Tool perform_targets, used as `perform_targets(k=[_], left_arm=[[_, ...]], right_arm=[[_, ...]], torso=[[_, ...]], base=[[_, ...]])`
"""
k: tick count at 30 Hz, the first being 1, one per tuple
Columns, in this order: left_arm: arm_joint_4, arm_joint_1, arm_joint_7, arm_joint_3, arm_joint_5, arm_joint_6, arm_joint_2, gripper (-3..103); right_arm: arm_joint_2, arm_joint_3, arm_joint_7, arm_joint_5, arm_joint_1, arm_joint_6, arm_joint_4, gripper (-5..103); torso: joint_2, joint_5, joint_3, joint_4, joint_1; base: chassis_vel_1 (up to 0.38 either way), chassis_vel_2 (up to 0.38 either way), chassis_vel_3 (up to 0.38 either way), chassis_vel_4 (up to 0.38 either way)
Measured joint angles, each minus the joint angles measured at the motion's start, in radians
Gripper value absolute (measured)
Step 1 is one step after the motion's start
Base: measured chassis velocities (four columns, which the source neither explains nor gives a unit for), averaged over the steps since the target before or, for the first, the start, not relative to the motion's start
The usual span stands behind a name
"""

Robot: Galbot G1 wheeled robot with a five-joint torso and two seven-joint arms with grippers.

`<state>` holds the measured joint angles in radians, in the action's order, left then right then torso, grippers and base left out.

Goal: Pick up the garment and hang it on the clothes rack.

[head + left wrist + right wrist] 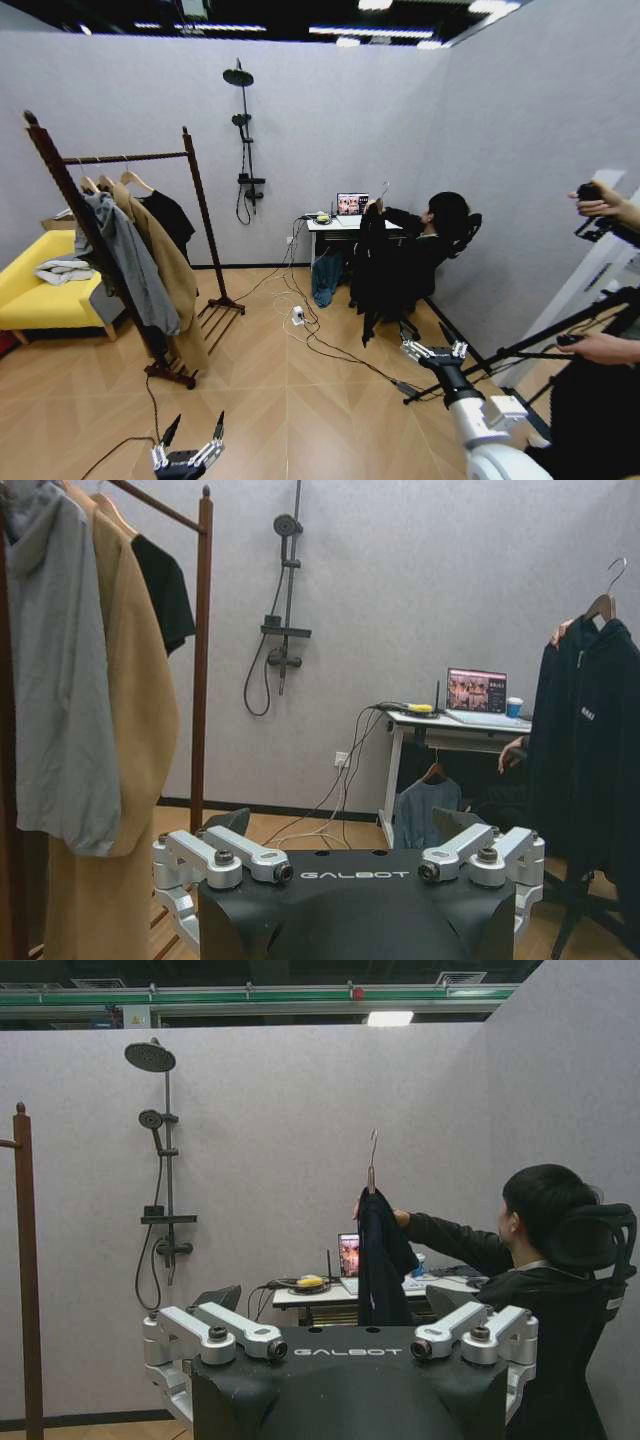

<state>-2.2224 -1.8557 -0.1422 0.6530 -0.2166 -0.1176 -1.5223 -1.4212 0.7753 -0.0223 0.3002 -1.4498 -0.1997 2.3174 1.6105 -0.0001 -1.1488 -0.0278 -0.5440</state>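
Grey walls stand behind the desk (345,228), where a person holds up the black jacket (385,265). Both grippers, left (190,428) and right (430,335), are open, holding nothing. Next: reach for the jacket, far from the clothes rack (120,160).

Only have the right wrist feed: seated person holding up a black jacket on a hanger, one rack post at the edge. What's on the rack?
Observer: The clothes rack carries a gray hoodie, a tan coat and a plain black garment.
Operator: Any free bar?
Observer: In the head view, the stretch of bar next to the far post looks bare of hooks.
Operator: Where's the left arm?
Observer: The left gripper is level, well above the floor in front of the rack, fingers open, far from the garment.
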Motion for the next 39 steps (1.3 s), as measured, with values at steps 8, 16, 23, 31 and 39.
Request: perform_targets(k=[8, 16, 23, 31, 39], left_arm=[[0.000, 0.000, 0.000, 0.000, 0.000, 0.000, 0.000, 100], [0.000, 0.000, 0.000, 0.000, 0.000, 0.000, 0.000, 100], [0.000, 0.000, 0.000, 0.000, 0.000, 0.000, 0.000, 100], [0.000, 0.000, 0.000, 0.000, 0.000, 0.000, 0.000, 100], [0.000, 0.000, 0.000, 0.000, 0.000, 0.000, 0.000, 100]], right_arm=[[0.005, 0.007, 0.003, 0.016, 0.024, -0.015, -0.011, 100], [0.002, 0.018, 0.009, 0.013, 0.031, -0.020, -0.008, 100], [0.013, 0.037, 0.016, 0.033, 0.018, -0.021, 0.016, 100], [0.011, 0.036, 0.025, 0.039, 0.047, -0.022, 0.009, 100], [0.014, 0.061, 0.061, -0.048, 0.065, -0.022, 0.048, 100]], torso=[[0.000, 0.0010, 0.000, 0.0003, 0.000], [0.000, -0.0011, 0.000, -0.0001, 0.000], [0.001, -0.0005, 0.000, -0.0003, 0.000], [0.000, 0.0008, 0.000, 0.0001, 0.000], [0.000, 0.0007, 0.000, 0.0006, 0.000]], base=[[-0.327, 0.335, 0.332, -0.340], [-0.338, 0.328, 0.330, -0.339], [-0.304, 0.298, 0.315, -0.312], [-0.313, 0.301, 0.305, -0.319], [-0.303, 0.291, 0.295, -0.289]])
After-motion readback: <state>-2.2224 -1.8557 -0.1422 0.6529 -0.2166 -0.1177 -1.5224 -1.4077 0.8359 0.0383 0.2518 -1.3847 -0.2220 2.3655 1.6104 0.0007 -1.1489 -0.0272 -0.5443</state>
